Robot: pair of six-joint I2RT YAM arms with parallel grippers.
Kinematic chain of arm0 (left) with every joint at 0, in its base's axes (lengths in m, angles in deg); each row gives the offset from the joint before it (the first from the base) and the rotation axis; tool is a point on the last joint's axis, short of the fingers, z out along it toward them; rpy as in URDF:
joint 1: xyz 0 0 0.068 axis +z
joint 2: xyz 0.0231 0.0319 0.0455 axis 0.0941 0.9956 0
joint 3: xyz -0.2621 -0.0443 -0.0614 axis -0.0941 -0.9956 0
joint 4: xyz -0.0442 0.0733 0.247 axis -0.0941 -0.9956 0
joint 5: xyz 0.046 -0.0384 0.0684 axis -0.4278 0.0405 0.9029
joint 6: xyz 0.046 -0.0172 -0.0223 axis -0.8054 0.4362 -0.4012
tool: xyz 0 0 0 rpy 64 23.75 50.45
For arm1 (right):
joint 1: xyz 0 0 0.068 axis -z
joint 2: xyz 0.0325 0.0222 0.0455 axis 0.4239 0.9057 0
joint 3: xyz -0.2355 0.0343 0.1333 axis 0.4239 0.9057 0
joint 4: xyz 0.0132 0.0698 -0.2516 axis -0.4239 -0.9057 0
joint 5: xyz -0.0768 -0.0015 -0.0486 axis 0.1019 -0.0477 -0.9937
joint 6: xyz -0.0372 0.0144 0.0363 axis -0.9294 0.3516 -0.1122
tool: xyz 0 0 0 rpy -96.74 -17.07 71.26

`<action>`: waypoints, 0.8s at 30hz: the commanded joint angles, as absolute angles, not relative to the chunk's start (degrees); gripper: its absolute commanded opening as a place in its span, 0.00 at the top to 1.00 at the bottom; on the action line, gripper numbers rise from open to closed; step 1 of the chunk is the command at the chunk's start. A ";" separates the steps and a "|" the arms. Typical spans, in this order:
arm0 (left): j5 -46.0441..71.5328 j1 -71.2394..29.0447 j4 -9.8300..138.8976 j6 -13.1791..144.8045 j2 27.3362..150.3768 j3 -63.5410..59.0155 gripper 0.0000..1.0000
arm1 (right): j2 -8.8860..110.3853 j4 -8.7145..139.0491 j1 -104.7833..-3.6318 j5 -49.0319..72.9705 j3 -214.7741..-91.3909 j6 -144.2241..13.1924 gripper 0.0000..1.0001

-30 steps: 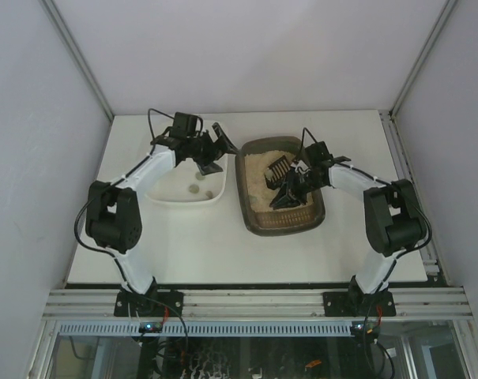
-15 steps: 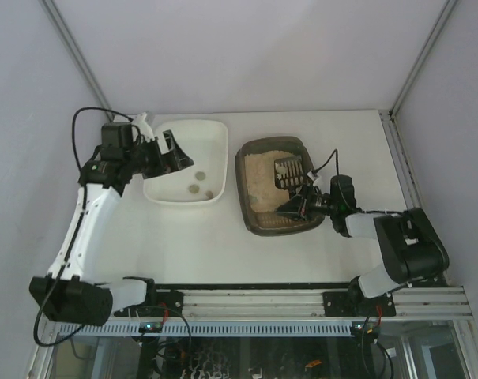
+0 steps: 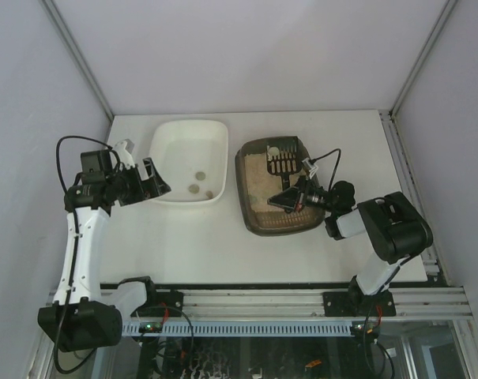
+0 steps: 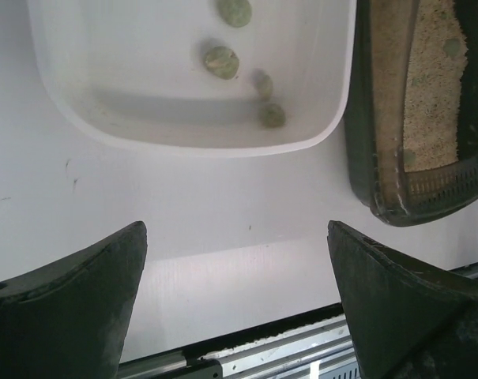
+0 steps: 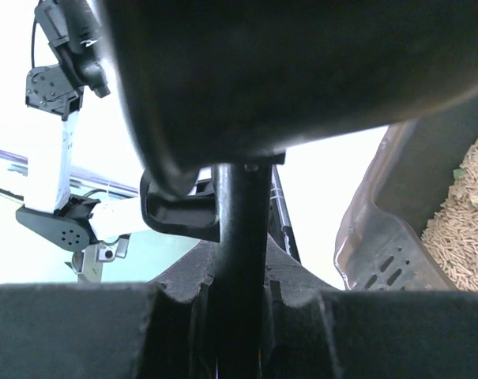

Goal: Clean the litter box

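One litter box (image 3: 243, 193) lies right of centre on the table (image 3: 207, 237), long axis running away from the arm bases, beige litter inside. Right gripper (image 3: 292, 197) is raised well above the box's near half. Its jaws are pinched on the handle of a black slotted scoop (image 3: 280, 164), whose head is held up above the far half of the box. Left gripper (image 3: 153, 181) is well apart from the box, over bare table. It is just beside the near left corner of a white tray (image 3: 166, 142), jaws spread wide with nothing between them. Tray lies just left of the box, not touching it; four small greenish lumps (image 3: 193, 189) rest in it.

Table top white, enclosed by pale grey panels; aluminium rail (image 3: 254, 300) along the near edge.

Right wrist view is mostly blocked by the dark underside of the scoop; a corner of the box, some litter, the left arm and the rail show there. Left wrist view cuts the box off at its right edge.
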State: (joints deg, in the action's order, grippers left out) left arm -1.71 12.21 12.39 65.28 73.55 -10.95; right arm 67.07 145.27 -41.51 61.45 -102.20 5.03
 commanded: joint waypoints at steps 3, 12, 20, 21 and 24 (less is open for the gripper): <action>-3.10 14.91 12.71 62.92 71.46 -13.63 0.00 | 64.23 151.81 -38.17 60.53 -99.34 4.42 1.00; -3.91 15.45 13.56 63.88 71.26 -14.92 0.00 | 64.53 151.64 -39.09 60.39 -99.06 4.46 1.00; -3.93 15.70 13.60 63.86 69.77 -16.59 0.00 | 68.84 151.72 -43.81 59.86 -103.06 8.17 1.00; -3.95 15.69 13.64 63.82 69.64 -16.80 0.00 | 68.93 151.72 -45.20 60.22 -103.62 8.33 1.00; -4.03 15.69 13.68 64.16 69.82 -16.84 0.00 | 69.35 151.77 -45.21 59.72 -105.81 11.01 1.00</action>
